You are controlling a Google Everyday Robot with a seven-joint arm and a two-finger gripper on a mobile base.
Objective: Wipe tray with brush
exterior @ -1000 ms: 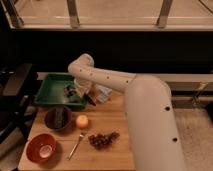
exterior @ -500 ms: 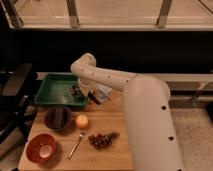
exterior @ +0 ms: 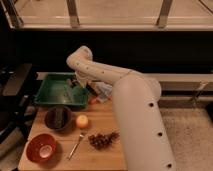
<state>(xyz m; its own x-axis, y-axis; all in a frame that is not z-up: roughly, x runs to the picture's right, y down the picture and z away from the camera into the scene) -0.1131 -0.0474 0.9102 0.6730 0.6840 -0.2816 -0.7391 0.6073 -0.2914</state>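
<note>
The green tray lies at the back left of the wooden table. My white arm reaches over from the right and bends down above the tray. My gripper is low over the tray's right part, near its right wall. A small dark shape sits at the gripper's tip above the tray floor. I cannot tell whether it is the brush, and the brush does not show plainly anywhere else.
A dark-brown bowl stands in front of the tray, with an orange beside it. A silver fork, grapes and a red bowl lie nearer the front. Packets lie right of the tray. A black chair stands at the left.
The gripper has shifted toward the back and slightly up, above the tray. The other things on the table have not moved.
</note>
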